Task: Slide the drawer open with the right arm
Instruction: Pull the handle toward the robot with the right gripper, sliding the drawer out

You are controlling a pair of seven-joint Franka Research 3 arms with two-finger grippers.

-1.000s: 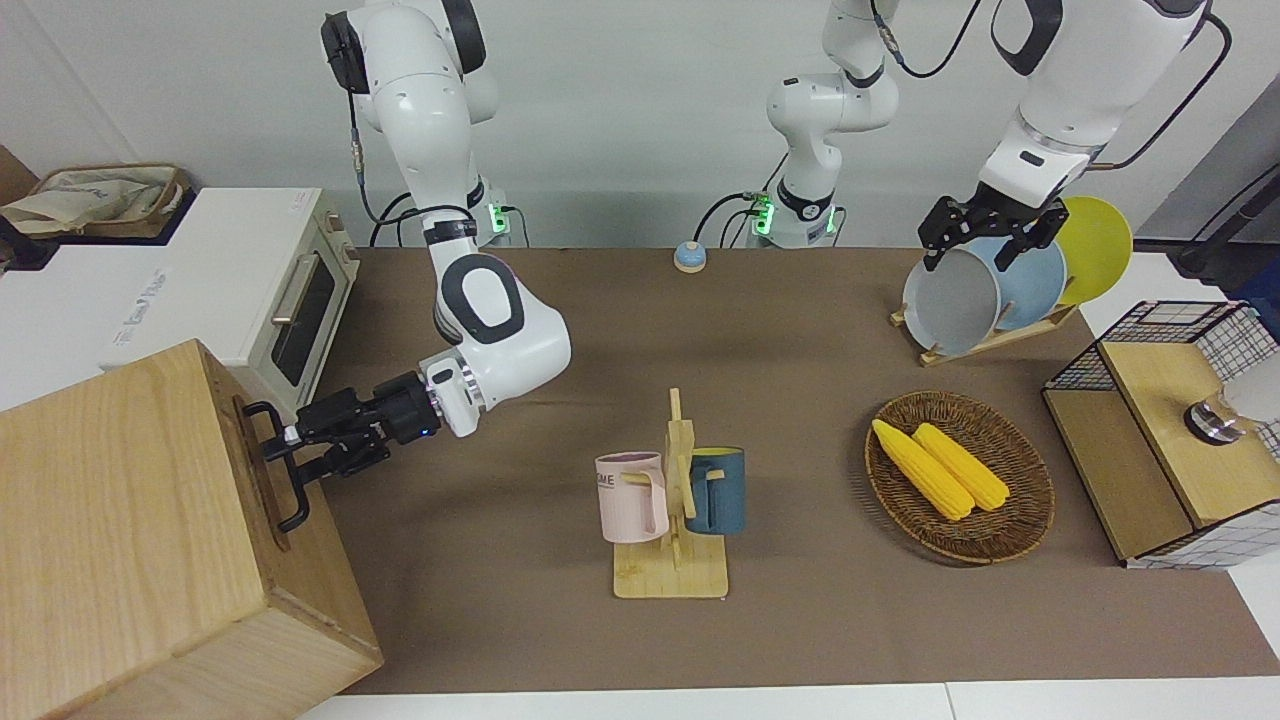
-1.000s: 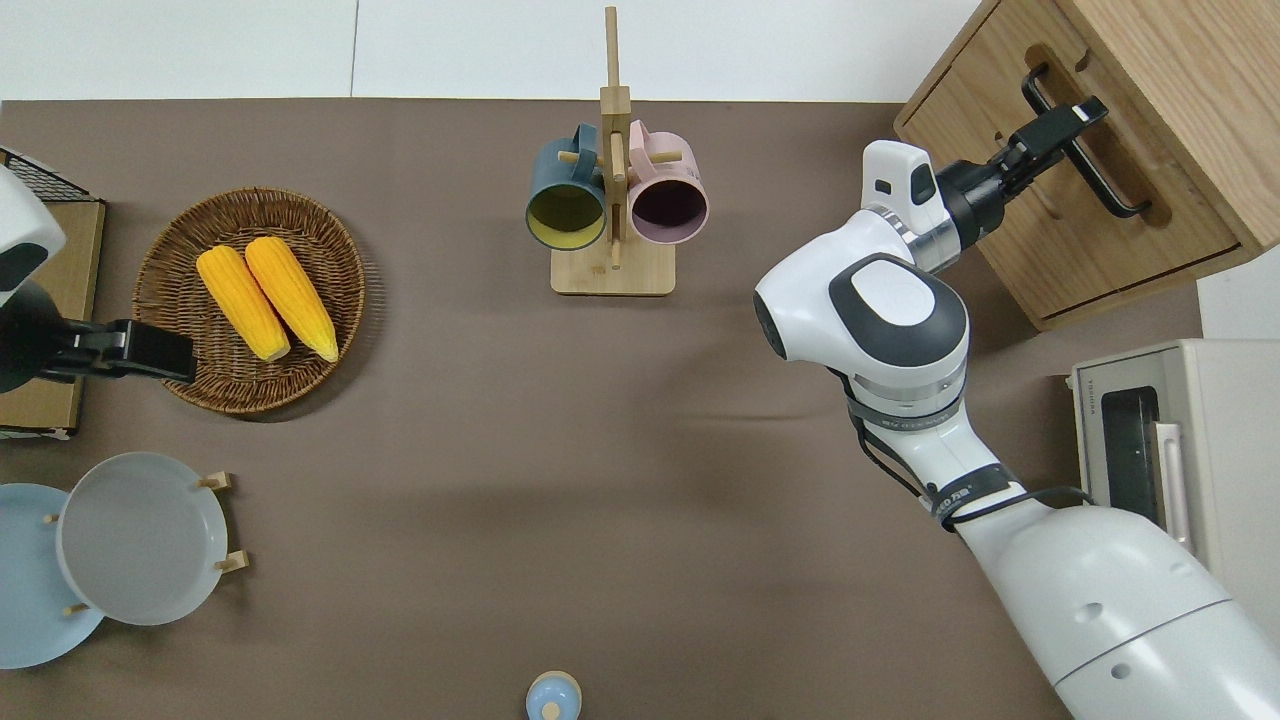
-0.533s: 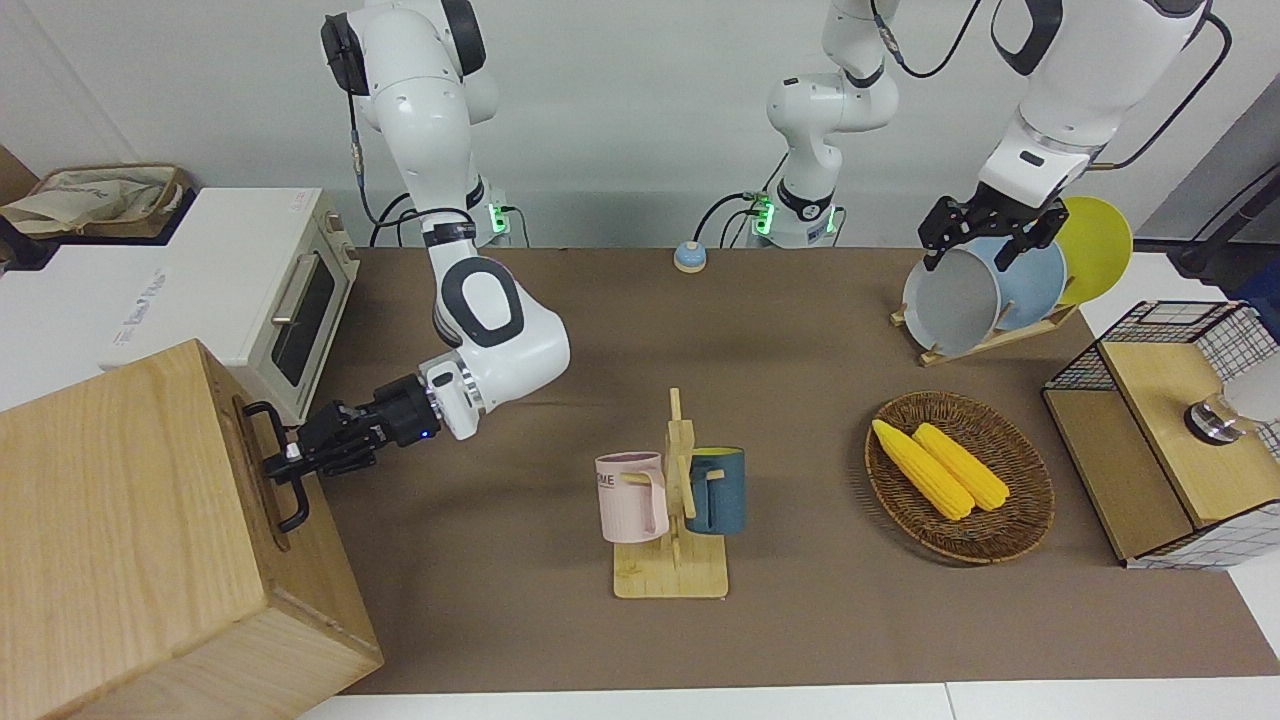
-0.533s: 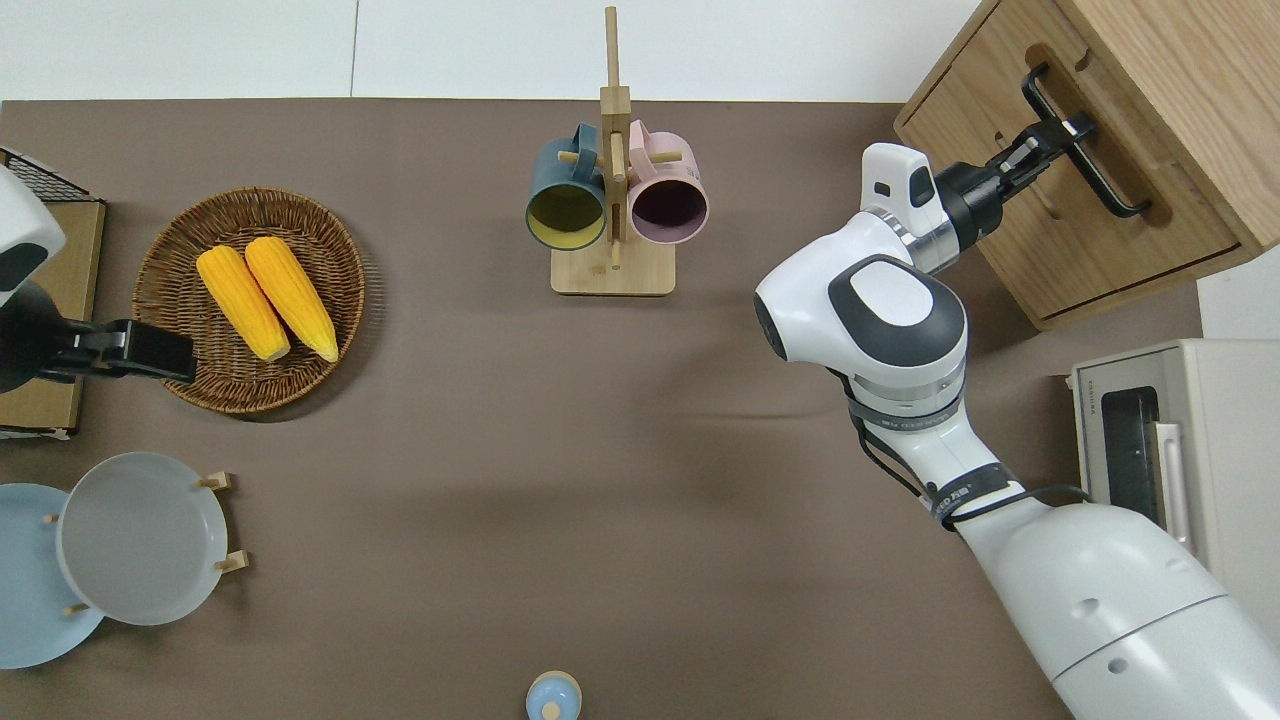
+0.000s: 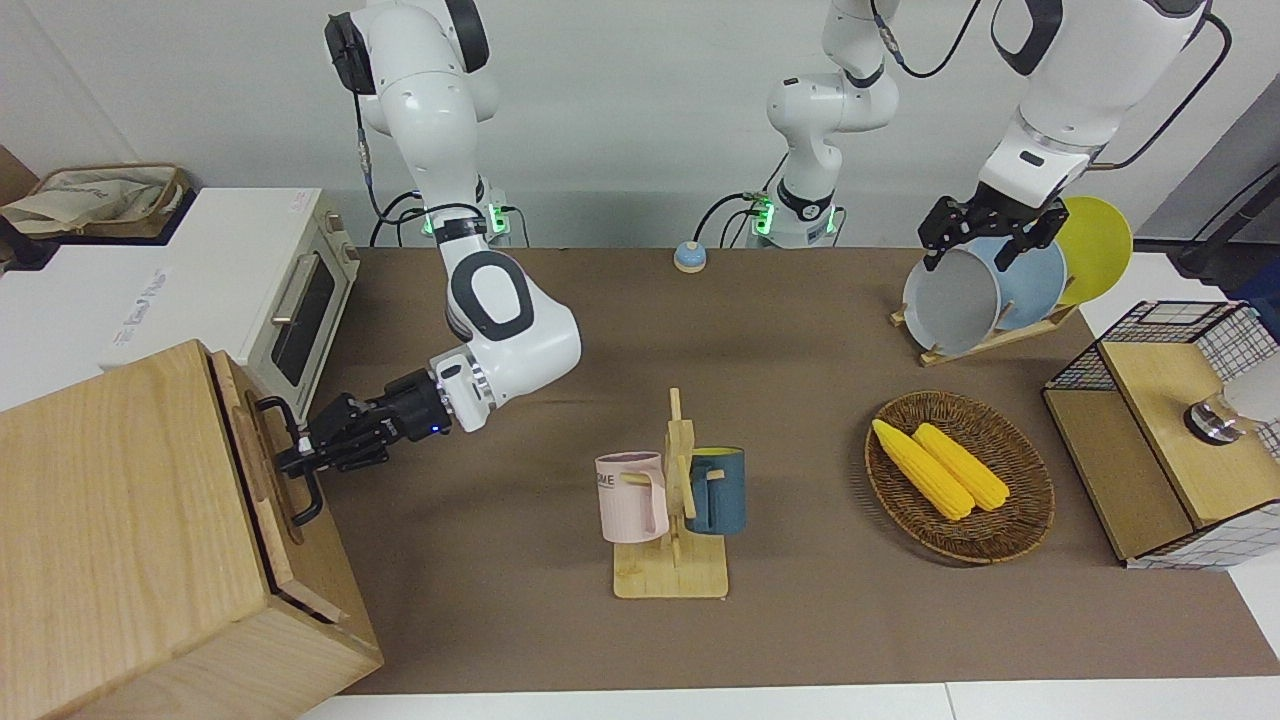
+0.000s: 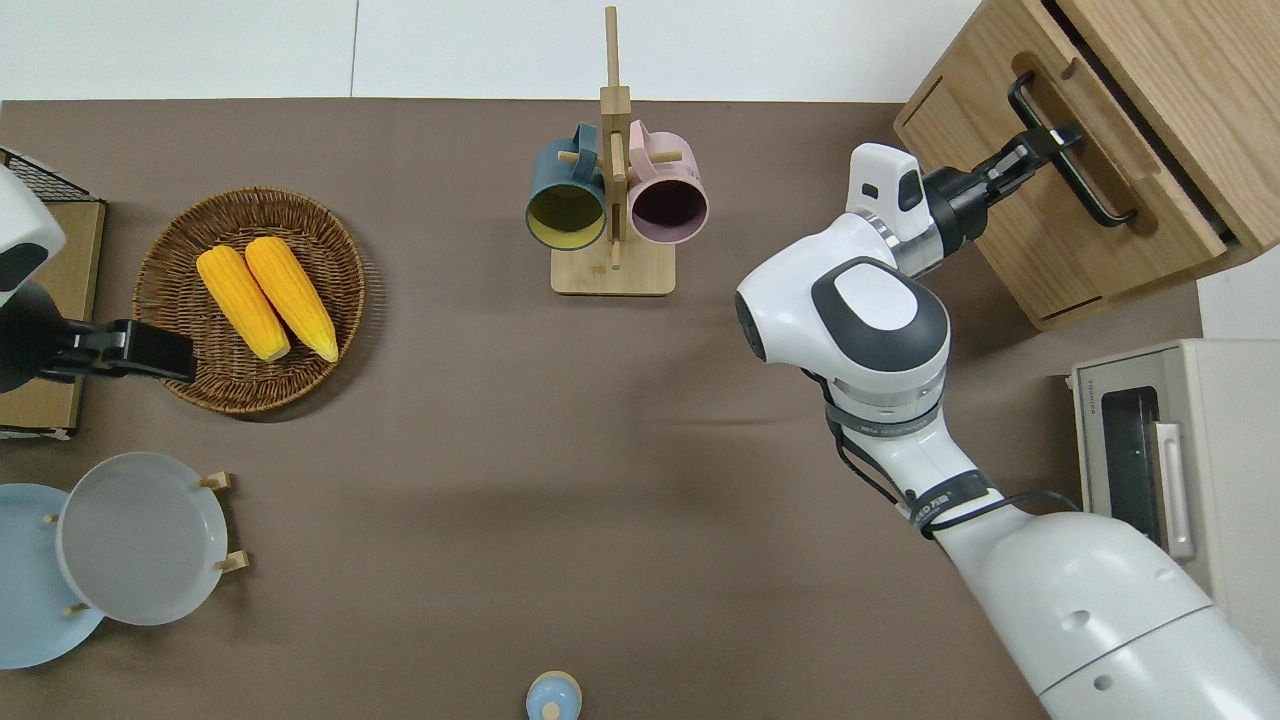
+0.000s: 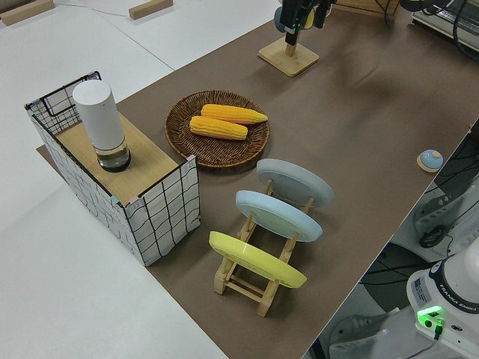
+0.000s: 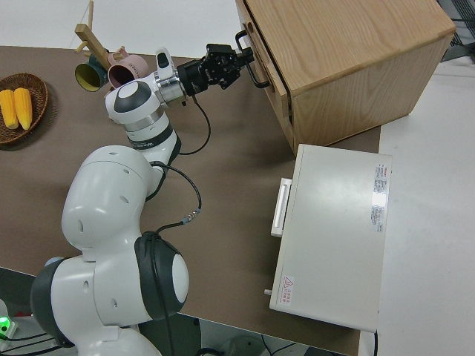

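Note:
The drawer [image 5: 252,455] sits in the large pale wooden box [image 5: 120,540] at the right arm's end of the table. It is pulled out a little, and a dark gap shows between its front [image 6: 1110,130] and the box. My right gripper [image 5: 293,462] is shut on the black bar handle [image 5: 305,495], near the handle's middle [image 6: 1060,135]. The right side view shows the same grip [image 8: 241,63] on the handle. The left arm is parked, and its gripper [image 5: 985,240] is open.
A white toaster oven [image 5: 290,300] stands beside the box, nearer to the robots. A mug rack [image 5: 670,520] with two mugs stands mid-table. A basket of corn [image 5: 960,475], a plate rack [image 5: 990,290] and a wire-mesh cabinet [image 5: 1170,430] are toward the left arm's end.
My right gripper went from open around the handle to shut on it. It then drew back toward the table's middle, and the drawer front came a little way out of the box.

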